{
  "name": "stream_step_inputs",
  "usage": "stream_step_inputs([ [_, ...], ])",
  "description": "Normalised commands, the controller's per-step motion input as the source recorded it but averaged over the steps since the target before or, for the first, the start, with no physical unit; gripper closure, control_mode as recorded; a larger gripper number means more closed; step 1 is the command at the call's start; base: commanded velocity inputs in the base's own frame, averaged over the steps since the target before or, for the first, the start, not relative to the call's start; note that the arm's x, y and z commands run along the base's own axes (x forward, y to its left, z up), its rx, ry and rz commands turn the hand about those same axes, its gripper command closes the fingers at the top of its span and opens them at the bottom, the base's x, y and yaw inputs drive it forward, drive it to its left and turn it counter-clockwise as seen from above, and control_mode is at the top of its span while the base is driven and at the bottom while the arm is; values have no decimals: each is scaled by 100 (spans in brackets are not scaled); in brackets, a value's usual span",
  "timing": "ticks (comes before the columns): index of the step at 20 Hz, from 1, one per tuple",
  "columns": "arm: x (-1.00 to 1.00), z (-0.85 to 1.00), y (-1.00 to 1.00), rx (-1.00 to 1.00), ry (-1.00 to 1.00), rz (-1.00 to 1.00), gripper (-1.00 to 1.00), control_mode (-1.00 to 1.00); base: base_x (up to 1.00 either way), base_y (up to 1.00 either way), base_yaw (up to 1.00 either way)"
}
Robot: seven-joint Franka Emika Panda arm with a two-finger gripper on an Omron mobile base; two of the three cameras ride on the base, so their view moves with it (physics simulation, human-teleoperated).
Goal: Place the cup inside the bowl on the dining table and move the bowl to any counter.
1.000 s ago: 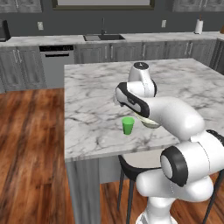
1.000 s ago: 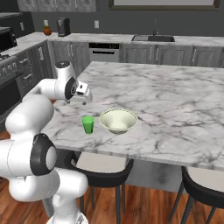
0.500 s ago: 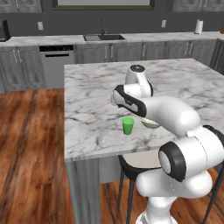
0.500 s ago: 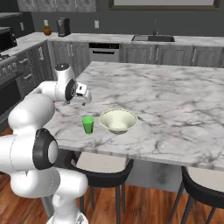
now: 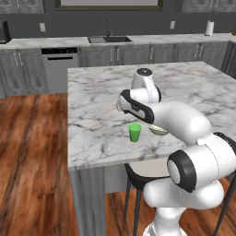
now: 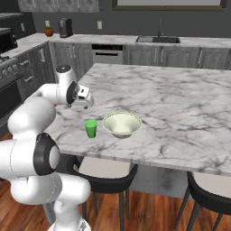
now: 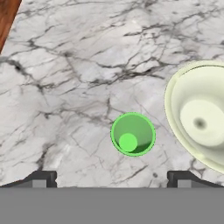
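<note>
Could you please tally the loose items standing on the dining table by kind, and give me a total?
Green cup: 1
Cream bowl: 1
Total on the dining table: 2

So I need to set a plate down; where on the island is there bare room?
The marble top is bare beyond the bowl, toward the sink side. The near edge is crowded: the cup and the bowl stand apart, side by side.

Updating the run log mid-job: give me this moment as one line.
gripper: open, above cup, holding nothing | cup: upright on dining table, beside bowl | bowl: empty | step: cup not yet grasped
</note>
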Motion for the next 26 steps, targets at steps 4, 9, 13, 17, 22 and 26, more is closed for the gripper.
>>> stream_step_inputs([
  [4,-14,-1,0,-1,0,0,-100,-100,0,0,0],
  [9,-14,-8,0,-2,0,0,-100,-100,0,0,0],
  [13,-3,-17,0,-5,0,0,-100,-100,0,0,0],
  [17,0,-20,0,-6,0,0,-100,-100,0,0,0],
  [22,0,-12,0,-5,0,0,-100,-100,0,0,0],
  [26,0,-8,0,-2,0,0,-100,-100,0,0,0],
])
